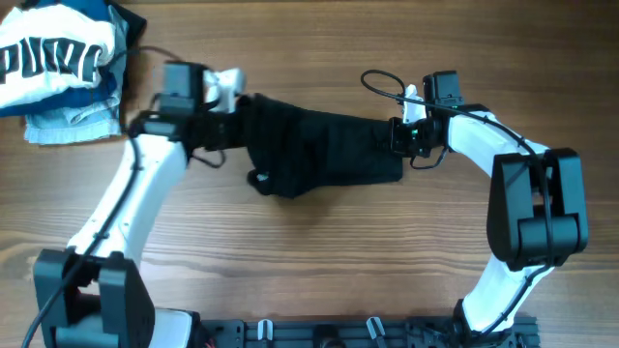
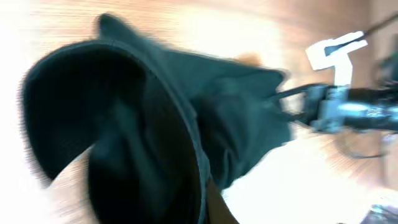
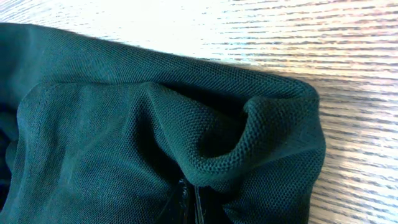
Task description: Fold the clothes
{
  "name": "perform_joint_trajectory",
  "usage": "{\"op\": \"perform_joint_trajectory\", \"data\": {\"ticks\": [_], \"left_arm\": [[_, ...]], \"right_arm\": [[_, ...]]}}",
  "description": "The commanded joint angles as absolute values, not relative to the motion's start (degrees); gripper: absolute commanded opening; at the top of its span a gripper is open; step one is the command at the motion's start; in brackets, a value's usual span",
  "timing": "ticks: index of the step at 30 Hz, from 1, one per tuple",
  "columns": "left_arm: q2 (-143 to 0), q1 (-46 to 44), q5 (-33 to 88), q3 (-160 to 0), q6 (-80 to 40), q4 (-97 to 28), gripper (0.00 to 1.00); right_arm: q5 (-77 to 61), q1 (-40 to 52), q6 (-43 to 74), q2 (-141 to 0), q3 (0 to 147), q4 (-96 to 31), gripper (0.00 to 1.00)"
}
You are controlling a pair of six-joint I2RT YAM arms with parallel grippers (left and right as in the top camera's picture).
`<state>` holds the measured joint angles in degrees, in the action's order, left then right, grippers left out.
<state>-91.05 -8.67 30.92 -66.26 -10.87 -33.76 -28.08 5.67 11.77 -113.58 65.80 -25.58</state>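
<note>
The black clothes (image 1: pixel 319 150) lie bunched in a band across the back middle of the wooden table, stretched between both grippers. My left gripper (image 1: pixel 232 111) is shut on the clothes' left end. In the blurred left wrist view the fabric (image 2: pixel 155 124) hangs in a loose fold and hides the jaws. My right gripper (image 1: pixel 398 135) is shut on the right end. In the right wrist view its dark fingertips (image 3: pixel 186 202) are pressed together under a puckered fold of mesh cloth (image 3: pixel 124 124).
A white garment with dark block letters (image 1: pixel 58 58) lies on a light blue one (image 1: pixel 68 124) at the back left corner, close to my left arm. The arms' base rail (image 1: pixel 368 333) runs along the front edge. The right arm (image 2: pixel 348 106) shows in the left wrist view.
</note>
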Motion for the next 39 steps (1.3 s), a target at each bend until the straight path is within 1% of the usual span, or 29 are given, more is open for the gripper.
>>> {"op": "perform_joint_trajectory", "data": {"ticks": [1, 4, 8, 12, 17, 21, 24, 28, 29, 30, 31, 32, 35, 39], "left_arm": [[-89.3, -18.37, 33.34, -68.29, -22.31, -27.64, 0.04], [-89.65, -26.22, 29.93, -68.29, -26.63, -19.7, 0.04], [-92.01, -32.82, 24.51, -68.29, -27.75, -13.91, 0.04], [-97.34, -35.51, 24.1, -68.27, -27.92, -8.99, 0.04], [-103.33, -35.79, 24.12, -68.27, -27.92, -1.15, 0.04], [-105.21, -35.79, 24.01, -68.27, -27.94, 3.22, 0.04], [-105.25, -35.79, 22.5, -68.27, -27.97, 4.82, 0.04], [-105.65, -36.01, 21.06, -68.27, -27.9, 7.01, 0.04], [-105.82, -36.27, 20.45, -68.27, -27.9, 8.14, 0.11], [-106.26, -36.71, 19.49, -68.27, -27.9, 9.54, 0.27], [-106.61, -37.3, 18.2, -68.27, -27.9, 11.09, 0.86], [-106.87, -37.74, 16.84, -68.27, -27.9, 12.12, 1.0], [-106.94, -38.04, 11.2, -68.29, -27.86, 13.61, 1.0], [-103.39, -33.58, 12.08, -68.34, -27.9, 13.43, 1.0]], "right_arm": [[-24.51, 6.57, 12.19, -119.04, 63.83, -25.96, 0.04], [-24.58, 6.57, 12.21, -119.04, 63.83, -26.06, 0.04], [-25.41, 6.57, 12.12, -119.04, 63.83, -26.0, 0.04], [-26.06, 6.57, 12.19, -119.04, 63.83, -25.58, 0.04], [-34.7, 5.43, 12.21, -116.86, 65.32, -22.15, 0.04], [-40.91, 1.08, 13.8, -108.14, 68.36, -21.67, 0.04], [-42.09, -5.63, 17.37, -95.72, 68.6, -19.42, 0.04], [-42.06, -11.62, 18.13, -86.35, 68.58, -20.16, 0.04], [-42.06, -12.36, 18.0, -85.08, 68.58, -20.67, 0.04], [-42.06, -13.02, 17.91, -83.79, 68.58, -21.47, 0.04], [-42.06, -13.26, 17.32, -83.0, 68.58, -22.15, 0.04], [-42.06, -13.26, 16.53, -82.74, 68.58, -22.61, 0.04], [-42.02, -13.26, 15.62, -82.76, 68.51, -23.79, 0.04], [-41.85, -13.19, 14.11, -82.76, 68.51, -24.73, 0.04]]}}
